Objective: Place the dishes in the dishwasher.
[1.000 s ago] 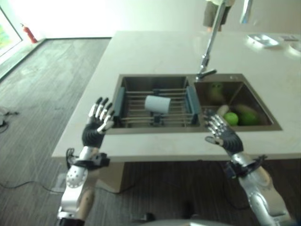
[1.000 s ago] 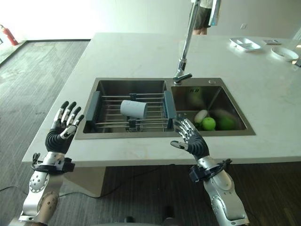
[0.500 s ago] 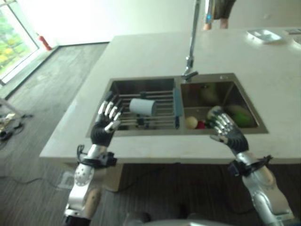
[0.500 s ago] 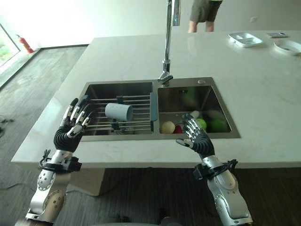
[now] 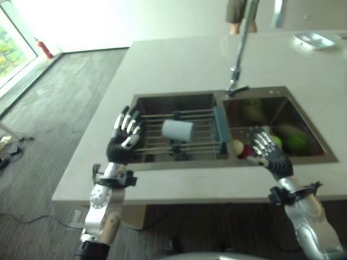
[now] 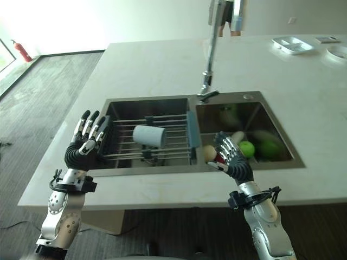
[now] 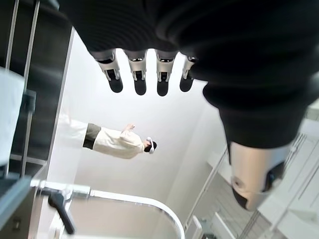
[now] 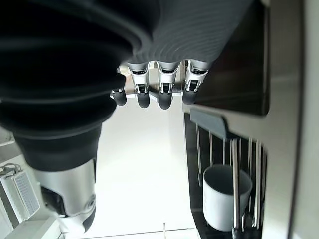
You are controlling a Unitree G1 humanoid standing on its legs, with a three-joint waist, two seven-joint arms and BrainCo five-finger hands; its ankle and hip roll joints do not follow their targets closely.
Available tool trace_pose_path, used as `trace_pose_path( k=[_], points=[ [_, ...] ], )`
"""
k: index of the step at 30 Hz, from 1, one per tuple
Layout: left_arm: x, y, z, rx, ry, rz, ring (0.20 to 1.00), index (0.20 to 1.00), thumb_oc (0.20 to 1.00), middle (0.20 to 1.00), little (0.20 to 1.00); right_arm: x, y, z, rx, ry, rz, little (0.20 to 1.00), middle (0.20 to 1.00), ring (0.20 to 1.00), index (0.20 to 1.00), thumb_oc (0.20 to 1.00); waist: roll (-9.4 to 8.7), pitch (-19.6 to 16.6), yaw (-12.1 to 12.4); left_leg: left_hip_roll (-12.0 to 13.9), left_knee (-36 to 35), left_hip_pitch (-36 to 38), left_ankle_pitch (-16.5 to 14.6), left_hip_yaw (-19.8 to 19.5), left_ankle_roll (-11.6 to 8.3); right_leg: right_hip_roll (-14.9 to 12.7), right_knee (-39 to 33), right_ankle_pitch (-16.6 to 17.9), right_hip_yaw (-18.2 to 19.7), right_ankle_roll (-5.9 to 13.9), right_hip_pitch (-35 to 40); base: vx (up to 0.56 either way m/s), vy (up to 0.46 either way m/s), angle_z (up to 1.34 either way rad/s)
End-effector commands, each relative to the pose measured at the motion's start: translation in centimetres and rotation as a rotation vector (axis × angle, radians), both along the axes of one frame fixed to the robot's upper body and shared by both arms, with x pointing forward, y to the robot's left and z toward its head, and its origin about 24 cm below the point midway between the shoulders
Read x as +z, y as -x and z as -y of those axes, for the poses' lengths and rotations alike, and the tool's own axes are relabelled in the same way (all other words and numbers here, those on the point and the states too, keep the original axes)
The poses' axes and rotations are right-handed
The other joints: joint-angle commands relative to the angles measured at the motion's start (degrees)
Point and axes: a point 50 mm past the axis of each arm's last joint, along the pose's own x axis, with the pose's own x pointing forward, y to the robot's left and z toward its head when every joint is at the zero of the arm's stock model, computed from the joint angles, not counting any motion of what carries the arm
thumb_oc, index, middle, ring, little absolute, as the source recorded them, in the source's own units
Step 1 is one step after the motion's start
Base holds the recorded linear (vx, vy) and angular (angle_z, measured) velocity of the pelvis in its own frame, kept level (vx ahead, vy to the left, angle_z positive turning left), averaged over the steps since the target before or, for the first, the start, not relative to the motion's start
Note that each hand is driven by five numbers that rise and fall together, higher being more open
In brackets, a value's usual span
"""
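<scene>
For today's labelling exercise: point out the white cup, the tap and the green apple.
white cup (image 6: 149, 136), right eye view, on its side wall.
tap (image 6: 208, 54), right eye view, on its upright pipe.
green apple (image 6: 247, 149), right eye view, on its top.

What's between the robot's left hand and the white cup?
Only bare rack bars lie between the left hand and the white cup, seen in the right eye view.

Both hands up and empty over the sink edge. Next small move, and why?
Probably reach the left hand in toward the white cup. The cup lies on its side on the wire rack in the left basin, untouched, and that hand is open just off the rack's left end, nearer than the right hand, which is open in front of the fruit in the right basin.
</scene>
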Motion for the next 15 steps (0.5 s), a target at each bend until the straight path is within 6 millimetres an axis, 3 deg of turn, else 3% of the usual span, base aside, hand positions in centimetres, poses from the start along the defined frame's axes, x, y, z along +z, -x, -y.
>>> trace_pose_path(
  k=[1, 7, 11, 13, 15],
  points=[
    [2.9, -0.1, -1.3, 0.036, -0.062, 0.136, 1.000, 1.000, 1.000, 1.000, 1.000, 2.4, -1.3, -0.8, 0.017, -0.033, 0.128, 1.000, 1.000, 1.000, 1.000, 1.000, -2.52, -2.7, 2.0, 1.3, 0.1, -0.5, -1.4, -1.5, -1.23, -1.6, 1.5, 1.0, -1.0, 1.79, 1.1, 0.10, 0.347, 0.00],
    [3.9, 0.0, -1.9, 0.091, -0.011, 0.160, 1.000, 1.000, 1.000, 1.000, 1.000, 2.1, -1.3, -2.0, 0.071, -0.073, 0.116, 1.000, 1.000, 1.000, 1.000, 1.000, -2.79, -2.1, 3.7, 0.1, 0.1, 0.0, -2.3, -1.0, 0.88, -3.1, 14.1, 2.7, -3.5, 1.75, -3.3, 0.09, 0.256, -0.13],
    [5.0, 0.4, -1.3, 0.100, -0.088, 0.212, 1.000, 1.000, 1.000, 1.000, 1.000, 1.7, -0.7, -1.9, 0.077, -0.069, 0.096, 1.000, 1.000, 1.000, 1.000, 1.000, -3.52, -1.9, 3.2, 0.0, 0.1, 0.4, -3.0, -0.8, 0.28, -1.9, 6.9, 2.0, -4.0, 1.15, -3.8, 0.09, -0.003, -0.34],
    [5.1, 0.4, -0.7, 0.107, -0.168, 0.222, 1.000, 1.000, 1.000, 1.000, 1.000, 1.7, -0.6, -1.5, 0.073, -0.069, 0.103, 1.000, 1.000, 1.000, 1.000, 1.000, -4.08, -1.9, 2.3, -0.3, 0.1, 0.5, -3.8, -0.6, 0.15, -1.9, -0.6, 5.9, -2.5, 2.09, -4.4, 0.06, -0.129, -0.44],
    [5.1, 0.5, -0.7, 0.109, -0.205, 0.224, 1.000, 1.000, 1.000, 1.000, 1.000, 1.8, -0.6, -1.3, 0.069, -0.073, 0.113, 1.000, 1.000, 1.000, 1.000, 1.000, -4.06, -1.5, 1.5, -0.3, 0.1, 1.0, -4.5, -1.3, 0.55, -1.9, -0.8, 7.9, 0.6, 2.78, -6.0, 0.09, -0.183, -0.09]
  ],
)
